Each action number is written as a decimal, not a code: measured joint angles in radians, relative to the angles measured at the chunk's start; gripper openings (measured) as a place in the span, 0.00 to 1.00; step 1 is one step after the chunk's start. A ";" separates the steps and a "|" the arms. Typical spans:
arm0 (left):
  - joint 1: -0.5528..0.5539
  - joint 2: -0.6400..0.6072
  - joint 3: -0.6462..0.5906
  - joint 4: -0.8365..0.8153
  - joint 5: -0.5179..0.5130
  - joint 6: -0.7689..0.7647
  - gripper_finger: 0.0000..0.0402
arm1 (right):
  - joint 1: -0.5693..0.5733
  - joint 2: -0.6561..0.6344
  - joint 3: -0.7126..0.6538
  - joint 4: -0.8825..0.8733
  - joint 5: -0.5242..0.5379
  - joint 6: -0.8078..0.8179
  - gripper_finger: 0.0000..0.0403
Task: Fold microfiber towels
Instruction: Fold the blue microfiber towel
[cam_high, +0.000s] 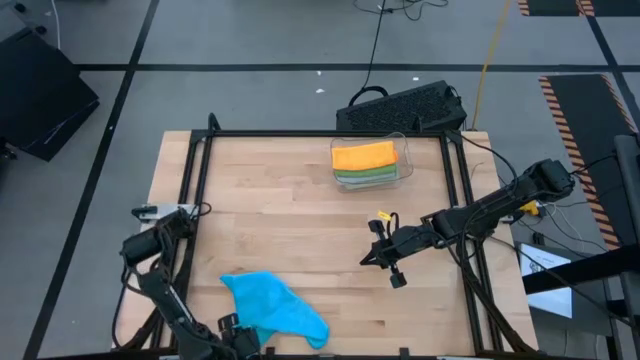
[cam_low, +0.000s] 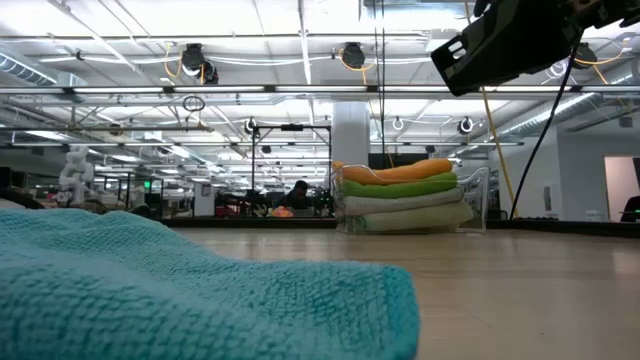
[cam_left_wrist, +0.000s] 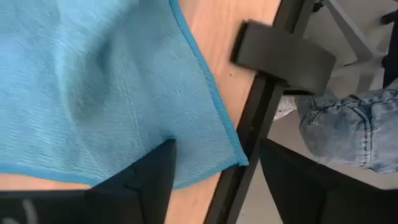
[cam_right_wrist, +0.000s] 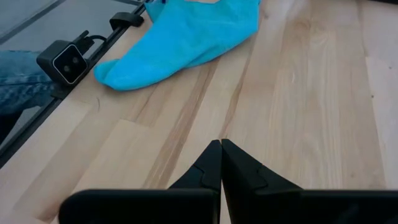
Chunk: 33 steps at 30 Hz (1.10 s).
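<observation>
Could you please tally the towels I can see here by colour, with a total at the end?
Blue towel, loose on the table: 1
Orange towel, top of the stack in the clear bin: 1
Bright green towel: 1
Pale towels at the bottom of the stack: 2
Total: 5

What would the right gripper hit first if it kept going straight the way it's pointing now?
Probably the blue towel. The right gripper, fingers shut, points across bare table toward it, though the towel sits slightly to one side, so it might only clip its edge.
</observation>
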 joint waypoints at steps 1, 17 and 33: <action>-0.005 0.004 0.000 0.005 0.000 -0.008 0.60 | 0.000 0.000 0.000 -0.001 0.000 0.000 0.00; 0.041 0.043 0.001 0.001 -0.100 0.178 0.05 | 0.020 -0.046 0.000 -0.137 0.062 0.001 0.00; 0.283 -0.361 -0.002 -0.112 -0.378 0.590 0.01 | 0.068 -0.237 -0.066 -0.200 0.290 0.000 0.15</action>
